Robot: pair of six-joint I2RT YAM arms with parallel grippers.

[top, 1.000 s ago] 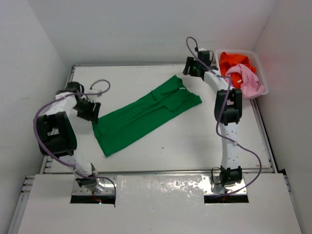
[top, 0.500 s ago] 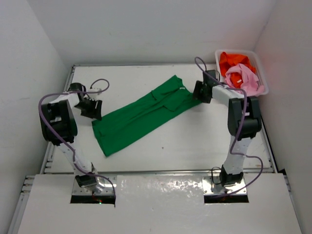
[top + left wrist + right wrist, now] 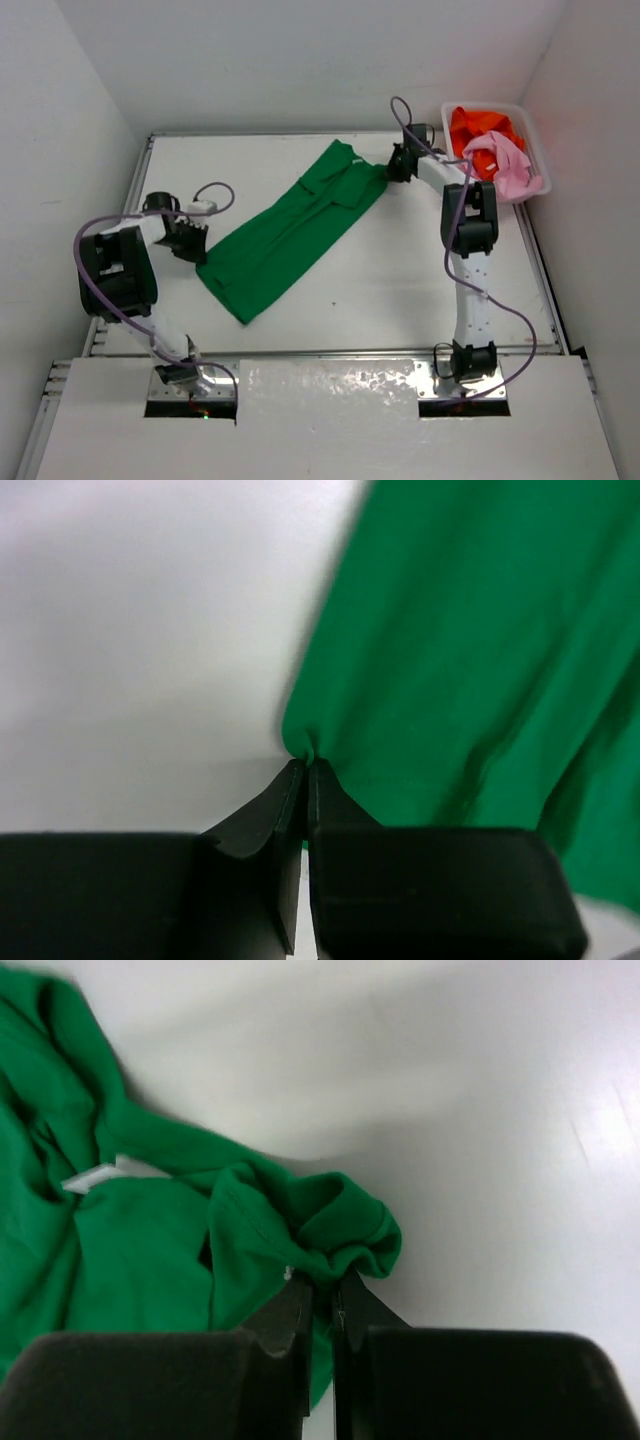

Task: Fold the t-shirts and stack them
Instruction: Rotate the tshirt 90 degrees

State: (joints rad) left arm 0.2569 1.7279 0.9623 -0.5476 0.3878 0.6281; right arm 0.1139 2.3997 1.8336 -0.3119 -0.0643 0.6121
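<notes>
A bright green t-shirt [image 3: 290,225] lies folded lengthwise in a long diagonal strip across the table. My left gripper [image 3: 200,252] is shut on its lower left corner; in the left wrist view the green t-shirt [image 3: 470,630] bunches at the gripper's [image 3: 306,764] pinched tips. My right gripper [image 3: 392,168] is shut on the upper right end near the collar; the right wrist view shows the green t-shirt [image 3: 140,1250] gathered between the gripper's [image 3: 322,1285] tips. The orange t-shirt [image 3: 482,125] and pale pink t-shirt [image 3: 503,165] sit in the basket.
A white plastic basket [image 3: 536,160] stands at the back right corner of the table, against the right wall. White walls close in the table on the left, back and right. Purple cables loop off both arms.
Both grippers have closed on the green shirt's ends. The shirt has been pulled into a narrower, steeper strip, its top end shifted left and toward the back.
</notes>
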